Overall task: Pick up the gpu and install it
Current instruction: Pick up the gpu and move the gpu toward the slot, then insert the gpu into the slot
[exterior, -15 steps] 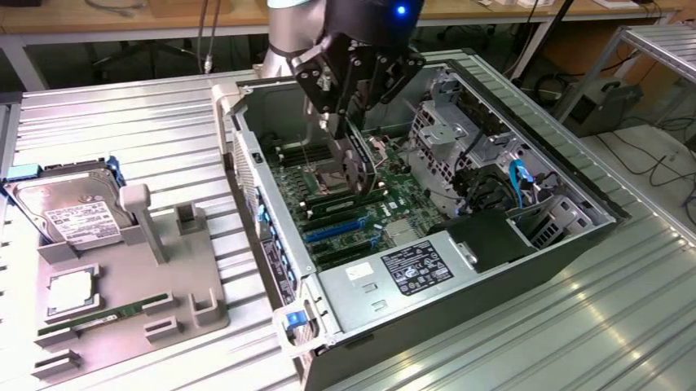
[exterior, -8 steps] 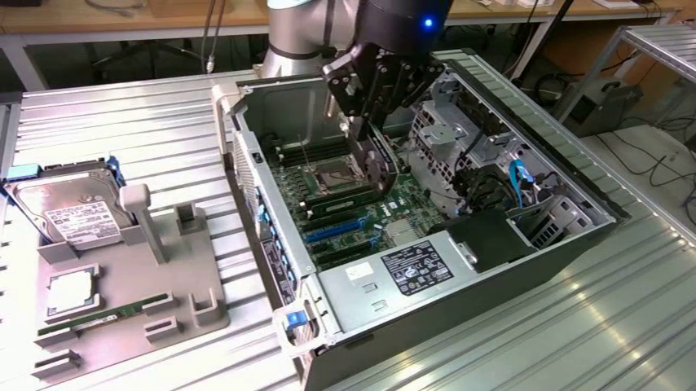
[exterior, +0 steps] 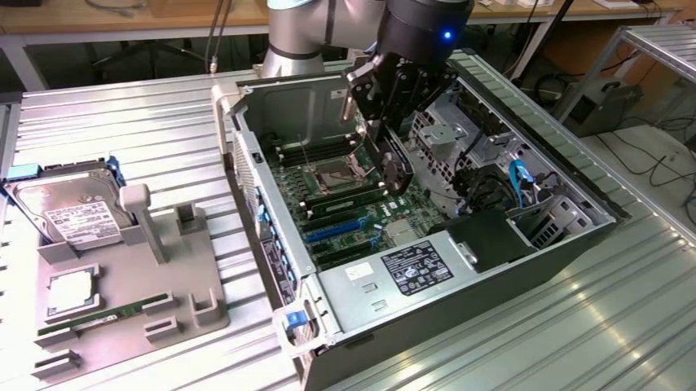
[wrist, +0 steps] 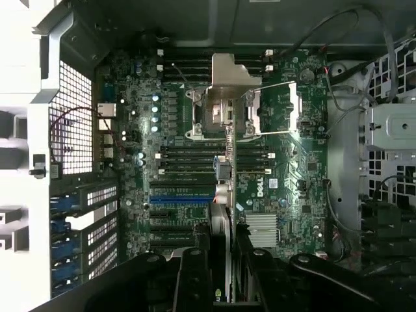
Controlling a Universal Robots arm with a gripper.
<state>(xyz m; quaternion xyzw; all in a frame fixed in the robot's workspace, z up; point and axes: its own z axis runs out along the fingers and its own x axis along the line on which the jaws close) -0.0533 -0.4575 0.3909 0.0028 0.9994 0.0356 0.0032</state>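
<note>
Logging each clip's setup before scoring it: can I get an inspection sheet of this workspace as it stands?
Surface: ribbed metal table carrying an open computer case and a grey fixture tray.
Job's things: gpu held edge-on over the motherboard inside the case; whether it touches a slot cannot be told.
Clutter: hard drive, processor chip and memory stick on the tray.
Grippers: pincer shut on the gpu.
Cables: blue cable inside the case; loose cables on the floor at the exterior view's right.
Surroundings: wooden bench behind the table.
</note>
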